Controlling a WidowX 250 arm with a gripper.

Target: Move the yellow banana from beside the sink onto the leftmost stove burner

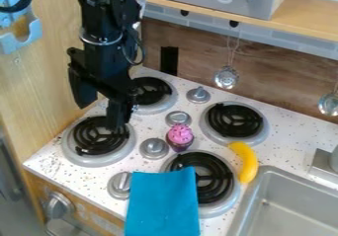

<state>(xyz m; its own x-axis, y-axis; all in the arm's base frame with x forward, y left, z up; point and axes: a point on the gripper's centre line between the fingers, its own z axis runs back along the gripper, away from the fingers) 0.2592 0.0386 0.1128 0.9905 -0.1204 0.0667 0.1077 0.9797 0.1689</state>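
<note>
The toy cupcake [180, 137] stands upright on the white speckled stovetop [284, 136], between two of the control knobs, [178, 118] and [153, 148], and the coil burner [214, 180] beside the teal cloth [161, 203]. The gripper [101, 115] is in a wide state: its two fingers are spread apart with nothing held between them. It hangs over the lower-left coil burner [92, 142], with the cupcake as the nearest loose article. Handling characteristics are judged from appearance: the cupcake is probably light, molded in plastic or firm rubber, and holds its shape under moderate pressure. The smooth cup may be slippery; the ridged frosting offers better friction but tapers toward the top, so a grip placed too high may slide off. Apply the grip at the widest section, where frosting meets cup, with one finger on each side and the closing force level. Keep the fingers clear of the adjacent knobs, which limit side access. Breakage is unlikely; tipping is the main risk. Appearance: the upper portion is bright pink with swirled, lumpy frosting relief; the lower portion is a dark purple-brown cup, narrowing toward its base. The yellow banana [247, 163] lies nearby, curved along the burner's outer edge.
</note>
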